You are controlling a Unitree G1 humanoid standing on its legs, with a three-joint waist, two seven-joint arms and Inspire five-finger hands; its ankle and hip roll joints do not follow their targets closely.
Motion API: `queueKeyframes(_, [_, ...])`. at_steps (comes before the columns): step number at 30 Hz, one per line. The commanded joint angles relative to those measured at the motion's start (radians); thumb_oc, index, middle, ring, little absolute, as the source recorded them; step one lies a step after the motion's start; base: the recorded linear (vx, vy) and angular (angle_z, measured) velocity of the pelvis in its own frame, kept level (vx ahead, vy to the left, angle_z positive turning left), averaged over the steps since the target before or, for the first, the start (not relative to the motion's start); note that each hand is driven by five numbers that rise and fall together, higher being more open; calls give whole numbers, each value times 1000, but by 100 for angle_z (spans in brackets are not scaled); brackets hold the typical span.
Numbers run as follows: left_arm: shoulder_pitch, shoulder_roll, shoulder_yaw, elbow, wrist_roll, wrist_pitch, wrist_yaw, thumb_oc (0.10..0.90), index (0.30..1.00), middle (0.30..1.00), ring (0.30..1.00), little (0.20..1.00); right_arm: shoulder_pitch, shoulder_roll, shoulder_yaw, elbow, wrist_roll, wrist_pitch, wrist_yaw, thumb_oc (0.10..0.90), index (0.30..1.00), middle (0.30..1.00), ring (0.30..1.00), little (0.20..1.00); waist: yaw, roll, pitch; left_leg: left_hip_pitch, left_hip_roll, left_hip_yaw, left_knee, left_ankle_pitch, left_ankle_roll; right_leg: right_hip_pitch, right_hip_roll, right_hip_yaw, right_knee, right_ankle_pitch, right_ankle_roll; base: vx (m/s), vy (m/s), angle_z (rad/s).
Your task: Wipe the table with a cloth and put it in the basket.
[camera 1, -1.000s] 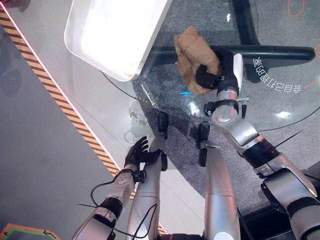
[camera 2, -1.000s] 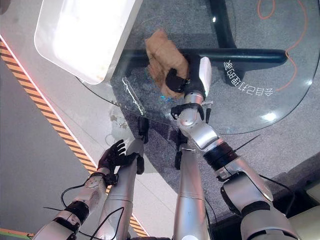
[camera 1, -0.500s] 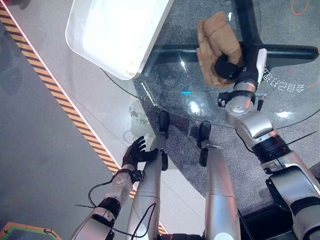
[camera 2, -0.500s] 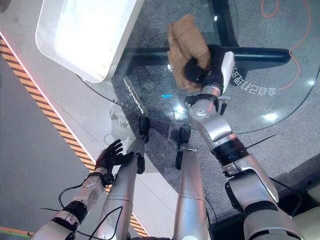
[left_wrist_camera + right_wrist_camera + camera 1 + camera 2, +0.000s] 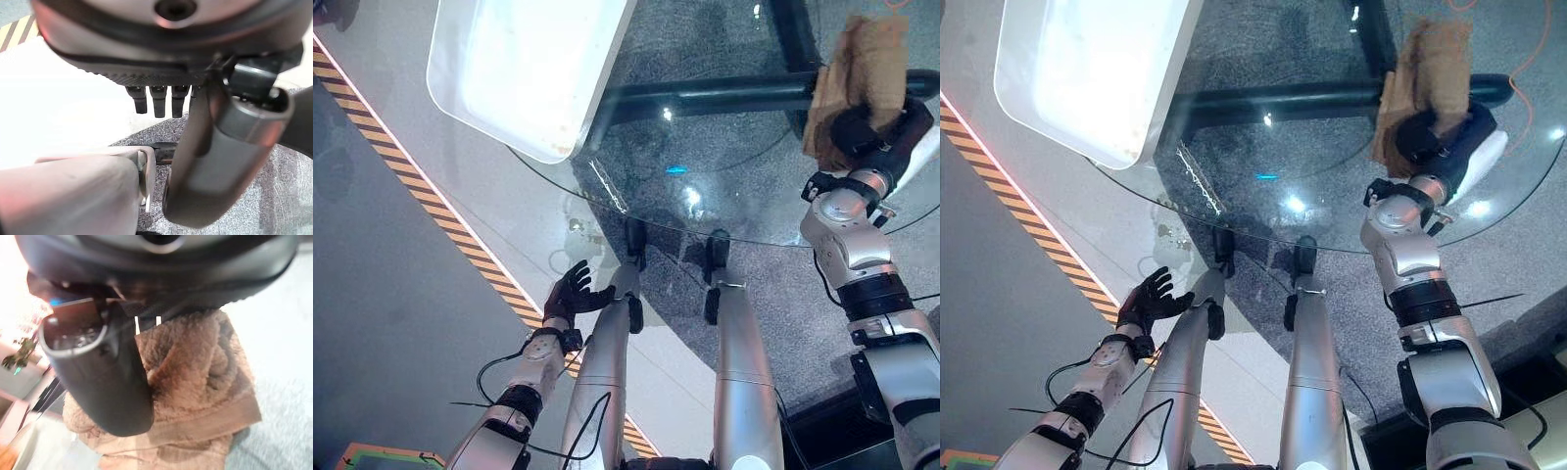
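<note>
Right hand [image 5: 1440, 137] fingers buried in cloth [image 5: 1427, 78]

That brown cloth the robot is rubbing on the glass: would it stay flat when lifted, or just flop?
Probably flop. The brown cloth looks like soft terry, bunched into loose folds under the right hand, so it likely sags and bends. It seems light, and on the smooth glass table it should slide easily.

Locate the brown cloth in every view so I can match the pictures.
Left eye view: cloth, upper right, on the glass table, under the right robot hand.
Right eye view: cloth, upper right.
Right wrist view: cloth, centre.
Left wrist view: no cloth.
Shared landmark: white basket, upper left.
</note>
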Motion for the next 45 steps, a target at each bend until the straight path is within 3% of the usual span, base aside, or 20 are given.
queueKeyframes(1, [97,-4,-4,7,-19,-7,2,800,900,900,900,900,36,-120,-94,-23,-4,-72,-133,100,300,300,300,200,-26,40,-15,18,7,-1,72,-137,-13,-22,19,38,-180,154,52,-4,13,-7])
queueKeyframes(12, [105,-17,0,6,-29,-10,-20,800,900,900,900,900,7,-111,-58,-58,-56,-79,-58,100,300,300,300,200,-26,61,-15,34,3,-2,60,-128,-17,-3,15,38,-200,149,44,-1,14,-1])
queueKeyframes(17, [116,-20,1,-13,-24,-3,-20,800,900,900,900,900,-3,-101,-17,-147,-139,-64,128,100,300,300,300,200,-24,63,-15,32,4,-4,64,-125,-20,-4,16,43,-193,146,42,0,0,0])
queueKeyframes(23, [127,-30,22,-33,4,9,-17,800,900,900,900,900,-14,-69,115,-287,-215,36,399,100,300,300,300,200,-22,55,-15,35,2,-3,65,-120,-23,-3,19,42,-186,143,37,-1,3,-1])
queueKeyframes(30, [128,-27,20,-25,16,-7,-13,800,900,900,900,900,-7,-11,293,-327,-150,77,558,100,300,300,300,200,-14,46,-15,18,2,-3,75,-119,-24,-21,20,38,-164,131,27,0,0,0])
queueKeyframes(45, [116,4,-8,-19,27,-7,-13,800,900,900,900,900,-15,23,492,-267,-71,120,733,100,300,300,300,200,11,34,-15,23,1,-22,107,-153,-33,-7,16,34,-130,94,30,9,-28,6])
